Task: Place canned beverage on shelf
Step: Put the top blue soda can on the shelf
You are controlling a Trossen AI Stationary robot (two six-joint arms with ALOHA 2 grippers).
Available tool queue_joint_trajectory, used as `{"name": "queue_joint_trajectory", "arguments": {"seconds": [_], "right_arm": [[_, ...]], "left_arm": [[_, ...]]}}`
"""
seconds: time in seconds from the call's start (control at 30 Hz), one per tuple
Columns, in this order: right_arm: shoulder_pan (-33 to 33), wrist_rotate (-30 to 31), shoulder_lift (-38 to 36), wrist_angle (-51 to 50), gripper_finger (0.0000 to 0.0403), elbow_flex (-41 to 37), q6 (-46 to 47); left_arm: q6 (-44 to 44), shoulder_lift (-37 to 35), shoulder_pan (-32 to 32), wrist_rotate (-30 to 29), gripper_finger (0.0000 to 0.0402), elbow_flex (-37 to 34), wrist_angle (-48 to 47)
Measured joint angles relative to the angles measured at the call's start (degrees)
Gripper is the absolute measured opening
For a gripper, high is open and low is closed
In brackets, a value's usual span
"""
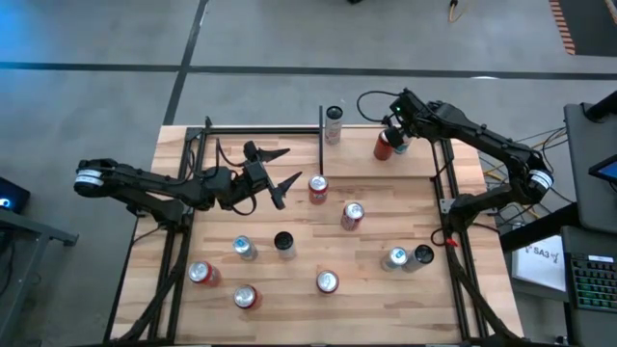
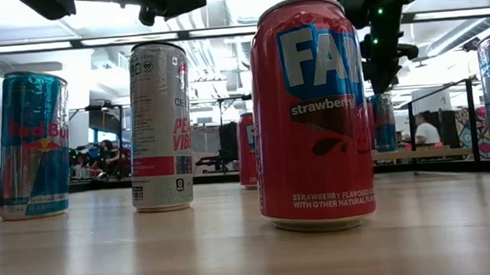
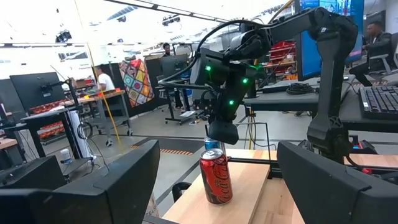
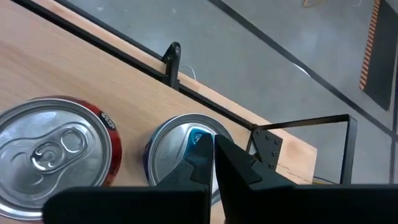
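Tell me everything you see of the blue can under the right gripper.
The blue aluminium can stands upright on the light-wood shelf, near its far right corner, close beside a red cola can. Its silver top with a blue tab shows. The right gripper, fingers shut, hangs directly over the lid; whether it touches is unclear.

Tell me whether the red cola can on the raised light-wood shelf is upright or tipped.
Upright. The red cola can stands on its base on the shelf, and the right wrist view looks straight down on its round silver top.
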Motion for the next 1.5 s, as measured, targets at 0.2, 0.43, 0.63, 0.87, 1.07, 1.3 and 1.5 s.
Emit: {"name": "queue_joint_trajectory", "arguments": {"seconds": [0.2,0.43,0.63,0.87,1.07,1.3,1.5], "right_arm": [[0.13,-0.78,-1.29,-0.86,0.0009,2.48,-0.49],[0.13,-10.03,-3.50,-6.84,0.0009,3.93,2.26],[0.14,-12.19,-3.63,-14.61,0.0009,3.67,5.21],[0.00,-10.63,-2.86,-11.77,0.0009,1.71,5.28],[0.00,-10.61,-1.62,-9.14,0.0009,0.11,4.56],[-0.10,-6.47,-1.38,-9.22,0.0009,0.08,4.33],[-0.66,-3.97,-1.40,-9.14,0.0009,0.08,3.76]], "left_arm": [[0.00,0.00,0.00,0.00,0.0311,-0.01,0.01],[0.00,0.00,0.01,0.00,0.0311,-0.01,-0.01],[0.00,0.00,0.02,0.00,0.0311,-0.01,0.01],[0.00,0.00,0.00,0.00,0.0311,-0.01,0.01],[0.00,0.00,0.01,0.00,0.0311,-0.01,0.01],[0.00,0.00,0.02,0.00,0.0311,-0.01,0.04],[-0.20,0.00,0.01,0.00,0.0311,-0.01,0.04]]}}
